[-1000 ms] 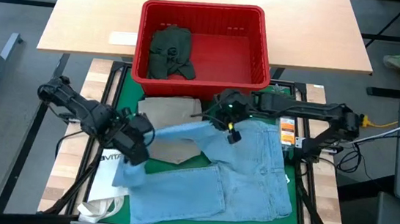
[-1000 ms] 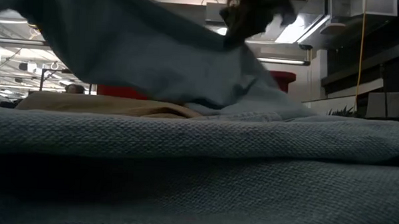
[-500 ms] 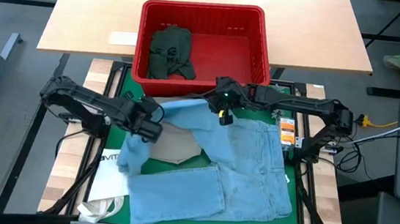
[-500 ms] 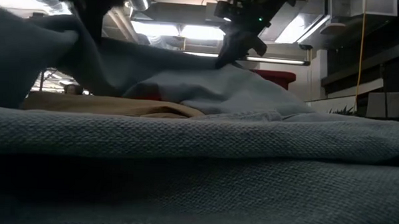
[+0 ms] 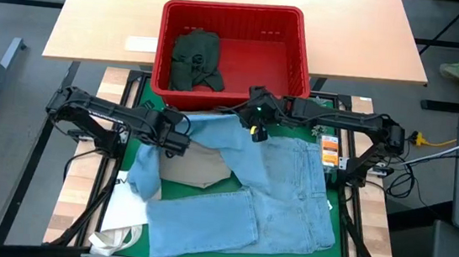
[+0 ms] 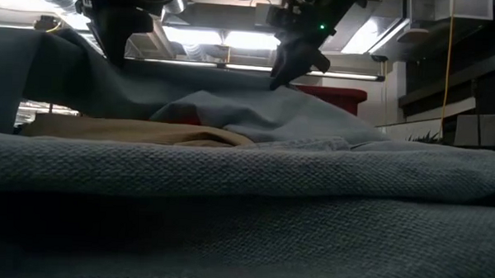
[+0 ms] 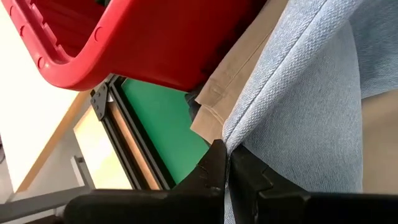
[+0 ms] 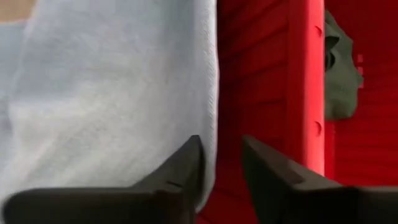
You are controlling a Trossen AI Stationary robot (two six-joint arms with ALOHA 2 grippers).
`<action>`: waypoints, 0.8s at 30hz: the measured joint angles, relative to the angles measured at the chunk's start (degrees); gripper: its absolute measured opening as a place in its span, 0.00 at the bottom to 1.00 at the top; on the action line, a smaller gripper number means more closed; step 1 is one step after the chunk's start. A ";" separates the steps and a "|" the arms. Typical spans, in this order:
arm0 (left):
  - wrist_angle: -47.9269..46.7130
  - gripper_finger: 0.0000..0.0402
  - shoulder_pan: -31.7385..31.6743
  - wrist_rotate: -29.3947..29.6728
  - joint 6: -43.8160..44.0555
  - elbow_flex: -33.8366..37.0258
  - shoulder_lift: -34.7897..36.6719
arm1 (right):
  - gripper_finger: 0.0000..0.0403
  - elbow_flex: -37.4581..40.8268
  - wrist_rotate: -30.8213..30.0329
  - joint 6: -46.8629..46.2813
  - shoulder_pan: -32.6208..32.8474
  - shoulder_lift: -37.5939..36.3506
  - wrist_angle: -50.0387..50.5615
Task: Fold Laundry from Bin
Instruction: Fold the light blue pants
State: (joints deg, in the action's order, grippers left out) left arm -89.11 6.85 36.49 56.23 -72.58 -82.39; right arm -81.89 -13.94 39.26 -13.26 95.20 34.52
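The green-topped table carries a pair of light blue denim jeans, spread flat across its middle and toward five o'clock, with one leg lifted and stretched between the two arms. Under that raised leg lies a khaki tan pair of trousers, at about nine o'clock from the jeans' waistband. At twelve o'clock stands the red slotted plastic bin, half on the pale wooden table beyond; a crumpled dark green garment sits in its left part. A white tote bag pokes out from under the jeans at seven o'clock.

The left tool is clamped tight on the hem edge of the raised jeans leg, pinching the seam. The right tool hovers just in front of the bin's near wall, its fingers parted with the denim edge lying beside them, not pinched.
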 joint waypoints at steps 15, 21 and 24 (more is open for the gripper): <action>0.03 0.00 0.02 -1.19 0.16 0.04 0.00 | 0.55 -18.43 1.42 -1.83 3.34 -0.11 19.44; 0.14 0.00 0.02 -1.70 0.15 0.04 0.00 | 0.54 -20.65 5.46 -5.63 9.44 -0.12 22.19; 0.17 0.00 0.02 -1.70 0.15 0.04 0.00 | 0.54 -19.75 6.70 -8.91 13.81 0.93 21.38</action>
State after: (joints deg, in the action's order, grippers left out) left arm -88.94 6.87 34.79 56.38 -72.53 -82.39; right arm -101.64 -7.25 30.35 0.55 96.13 55.90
